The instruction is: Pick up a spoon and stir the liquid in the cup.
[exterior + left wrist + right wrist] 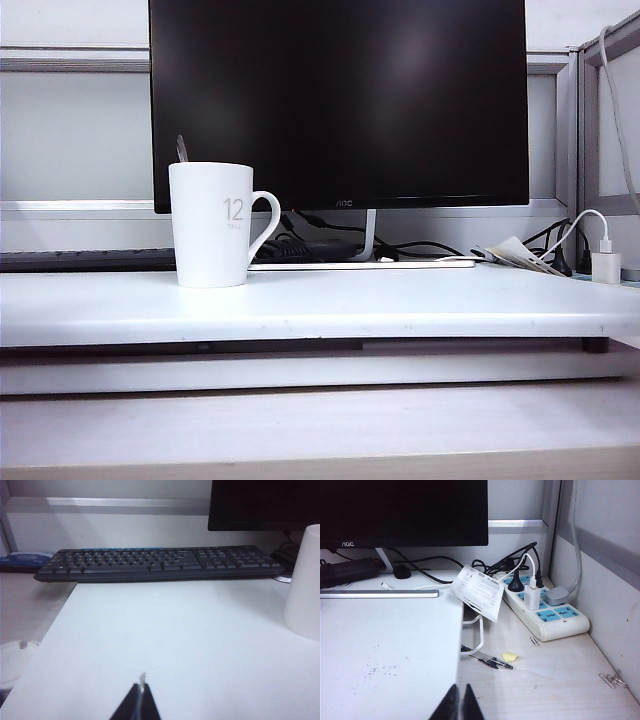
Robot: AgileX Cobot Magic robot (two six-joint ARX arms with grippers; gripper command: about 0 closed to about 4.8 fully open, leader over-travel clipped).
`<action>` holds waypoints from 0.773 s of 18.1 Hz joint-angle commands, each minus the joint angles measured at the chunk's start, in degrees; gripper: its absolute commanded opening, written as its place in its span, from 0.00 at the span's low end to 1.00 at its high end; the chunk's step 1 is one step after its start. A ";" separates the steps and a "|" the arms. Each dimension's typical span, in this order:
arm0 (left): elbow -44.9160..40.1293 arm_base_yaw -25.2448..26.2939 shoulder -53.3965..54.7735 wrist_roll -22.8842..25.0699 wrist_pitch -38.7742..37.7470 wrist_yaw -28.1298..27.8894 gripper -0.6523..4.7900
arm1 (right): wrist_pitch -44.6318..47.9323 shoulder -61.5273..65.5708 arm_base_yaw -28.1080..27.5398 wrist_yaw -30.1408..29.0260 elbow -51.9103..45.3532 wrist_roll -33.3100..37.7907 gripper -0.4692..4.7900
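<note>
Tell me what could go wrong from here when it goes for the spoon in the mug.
Only the slim tip of the spoon shows above the white mug, so a claw could miss it or bump the rim and tip the tall mug. Both claws, left claw and right claw, are shut and held well above the table; they must open first. Spilled liquid could reach the keyboard behind.

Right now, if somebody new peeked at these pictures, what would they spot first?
Probably the white cup with a grey "12", standing on the left of the white table, a spoon handle poking out of its top. Behind it looms a big dark monitor. The left gripper waits raised in front of a black keyboard, the right gripper near a power strip, both with fingers shut and empty.
</note>
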 commanded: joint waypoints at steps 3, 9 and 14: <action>0.02 0.09 0.00 -0.13 0.24 -0.17 0.11 | -0.13 -0.02 -0.07 0.15 -0.22 -0.13 0.13; 0.59 0.09 0.00 -5.16 1.20 -0.11 0.53 | -0.52 -0.02 -0.04 -2.99 4.07 0.52 0.28; 9.62 0.09 0.00 -19.78 7.65 12.15 1.00 | -3.72 1.90 -0.07 -8.48 24.09 1.86 0.95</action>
